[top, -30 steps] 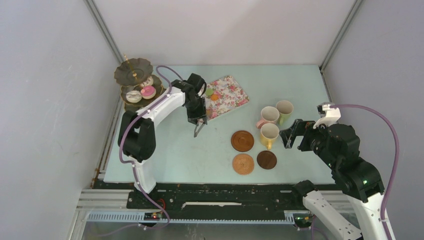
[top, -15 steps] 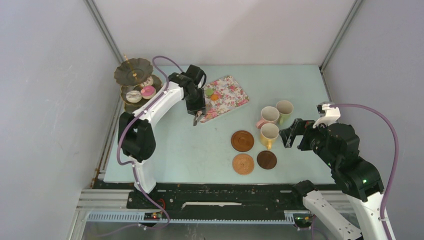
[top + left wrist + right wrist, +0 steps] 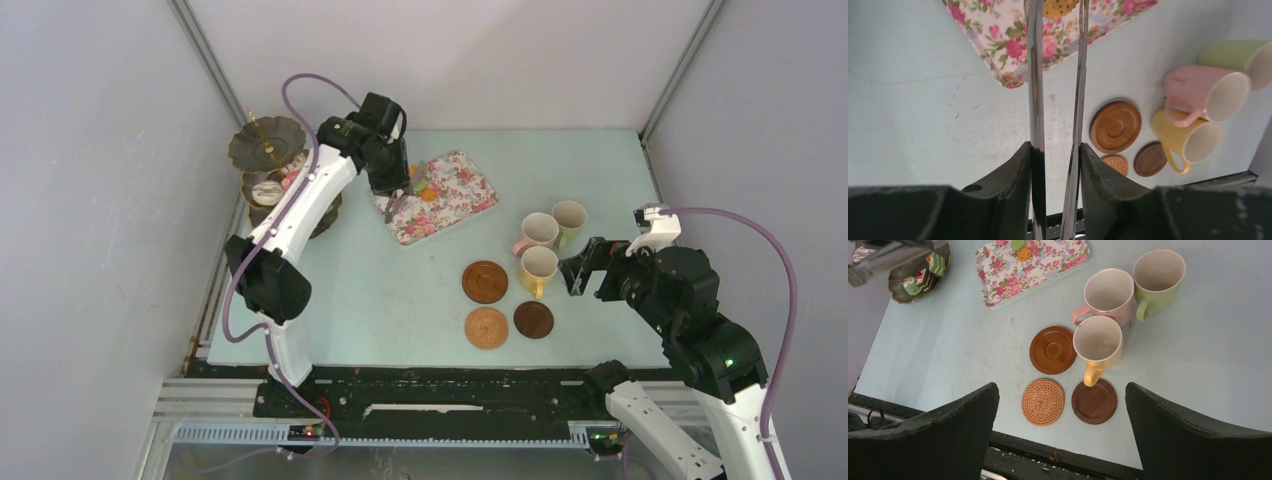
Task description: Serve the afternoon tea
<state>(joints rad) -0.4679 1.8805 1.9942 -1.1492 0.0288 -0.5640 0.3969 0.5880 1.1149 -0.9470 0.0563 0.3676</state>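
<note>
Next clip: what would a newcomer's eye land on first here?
The left gripper holds long metal tongs out over the flowered tray at the far centre, with an orange macaron showing between the blades. Next come three mugs, pink, yellow and green, bunched at the right beside three coasters. A dark tiered stand with cakes sits at the far left.

Table (image 3: 350, 290), flowered tray (image 3: 462, 188), mugs (image 3: 540, 231), coasters (image 3: 485, 282), stand (image 3: 266, 144)

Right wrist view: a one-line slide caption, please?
Open jaws above yellow mug, pink mug, green mug and three coasters; flowered tray beyond.
</note>
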